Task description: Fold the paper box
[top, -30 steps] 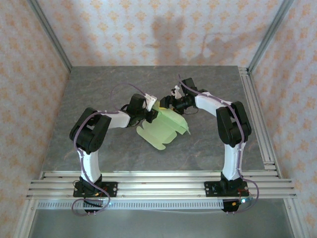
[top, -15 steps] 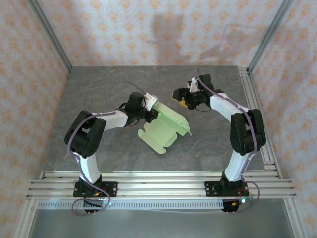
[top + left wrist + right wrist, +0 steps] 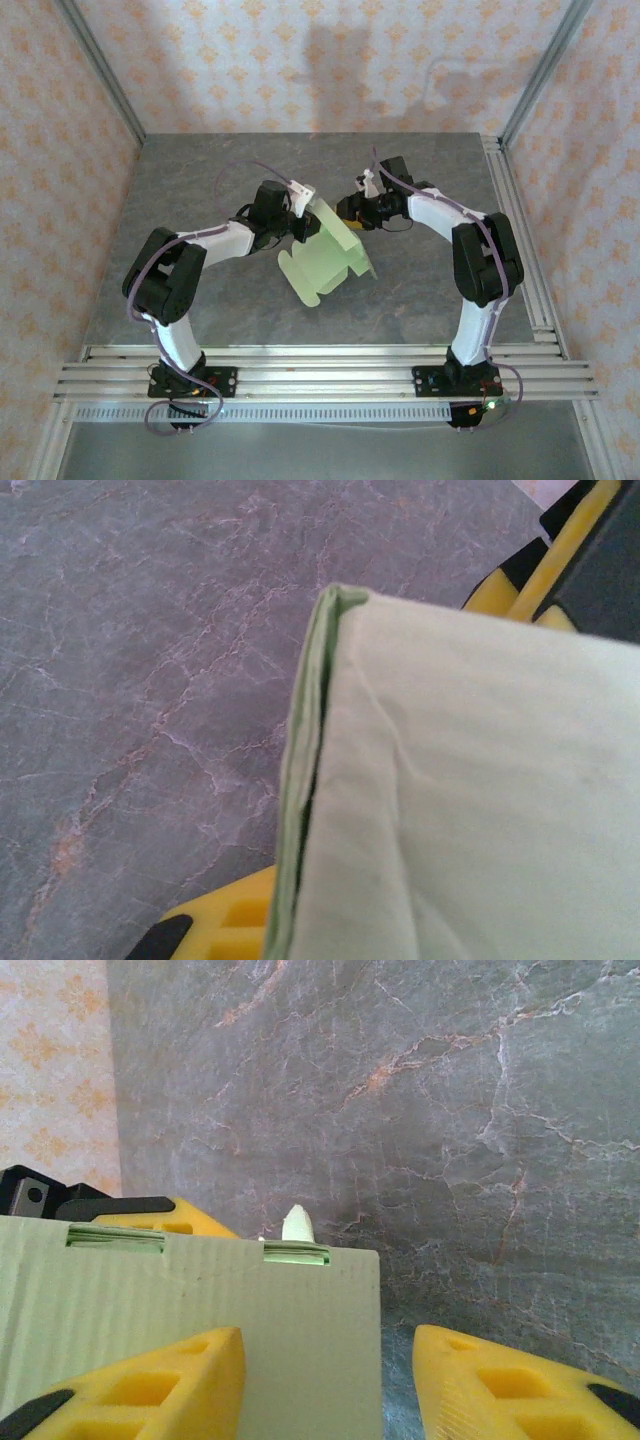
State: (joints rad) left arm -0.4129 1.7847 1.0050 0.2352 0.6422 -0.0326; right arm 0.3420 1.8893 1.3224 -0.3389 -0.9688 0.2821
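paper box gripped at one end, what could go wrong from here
The right gripper stands part open just in front of a panel of the paper box; pushing into it could crease the thin card off its fold line. The left gripper is shut on one end only, its flaps loose; a pull could slip or tear it.

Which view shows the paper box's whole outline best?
Top external: the whole paper box shows, flaps and rounded tabs included, one end pinched by the left gripper. Left wrist gives a close folded edge between yellow fingers; right wrist gives one panel's slotted top edge.
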